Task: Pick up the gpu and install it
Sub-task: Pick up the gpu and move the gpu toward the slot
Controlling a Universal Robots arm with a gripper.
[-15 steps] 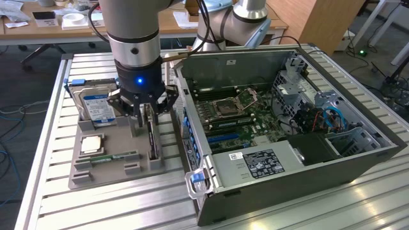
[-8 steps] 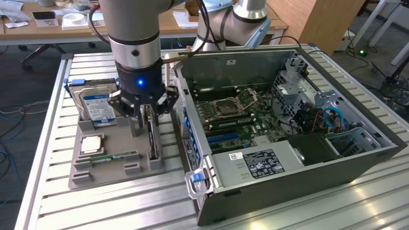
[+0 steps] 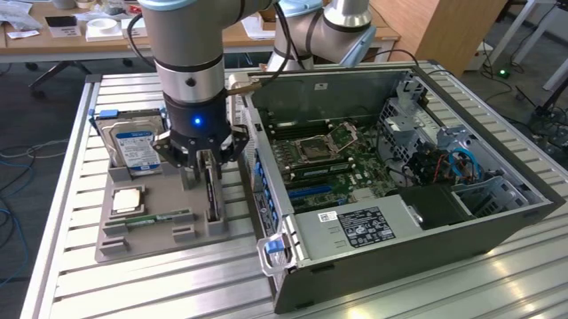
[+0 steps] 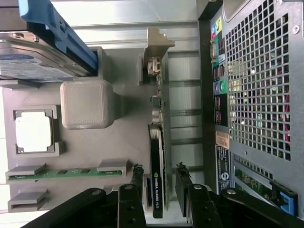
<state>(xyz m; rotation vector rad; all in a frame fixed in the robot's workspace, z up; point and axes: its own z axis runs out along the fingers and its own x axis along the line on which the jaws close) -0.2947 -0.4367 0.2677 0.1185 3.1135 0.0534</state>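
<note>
On the grey parts tray [image 3: 120,247] beside the open computer case [image 3: 497,222], the gpu [image 4: 158,142] stands on edge in its slot: a thin green board with a black face and a pale metal bracket at the far end. White lettering on its dark edge reads NVIDIA QUADRO. The gripper [image 4: 159,169] sits over the card's near end, jaws spread to either side and clear of it. A blue-labelled hard drive [image 3: 135,147] stands nearby, its print too small to read.
</note>
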